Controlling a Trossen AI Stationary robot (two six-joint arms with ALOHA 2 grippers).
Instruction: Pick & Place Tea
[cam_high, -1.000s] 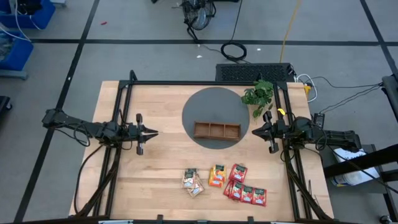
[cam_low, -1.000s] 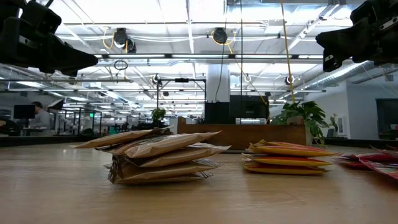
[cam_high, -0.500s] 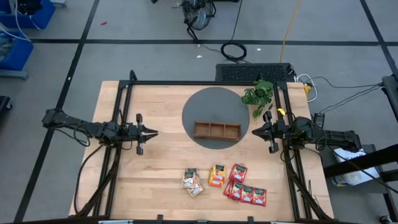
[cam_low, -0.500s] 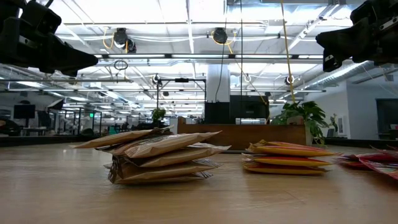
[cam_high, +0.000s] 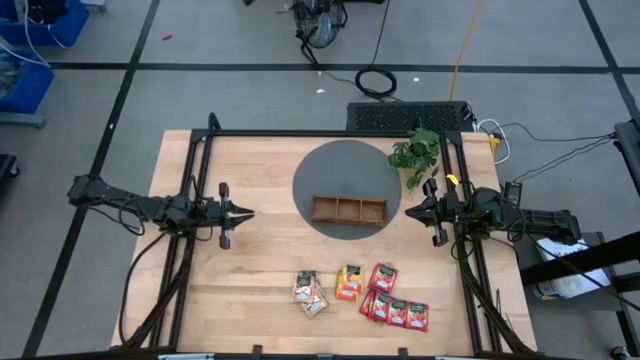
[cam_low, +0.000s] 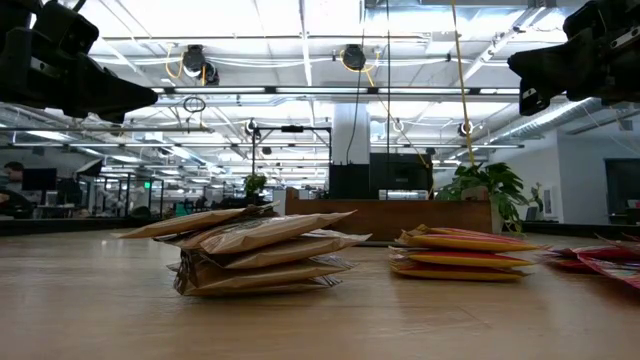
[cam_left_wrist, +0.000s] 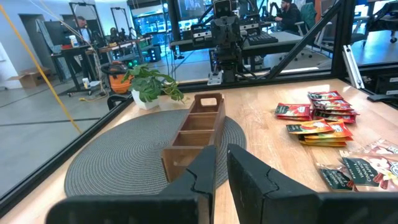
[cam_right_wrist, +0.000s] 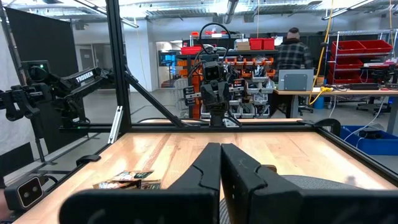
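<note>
The tea lies in three groups near the table's front edge: pale sachets (cam_high: 310, 292), orange ones (cam_high: 348, 282) and red ones (cam_high: 392, 298). In the low view the pale stack (cam_low: 255, 250) and the orange stack (cam_low: 465, 252) rest flat on the wood. The brown wooden tray (cam_high: 348, 209) stands on a round grey mat (cam_high: 345, 170). My left gripper (cam_high: 247, 212) hovers level at the left, pointing at the tray, its fingers (cam_left_wrist: 249, 177) all but together with nothing between them. My right gripper (cam_high: 409, 212) hovers at the right, shut and empty.
A green potted plant (cam_high: 417, 152) stands at the mat's far right. A black frame (cam_high: 320, 133) runs along the table's far edge and down both sides. Bare wood lies between the mat and the sachets.
</note>
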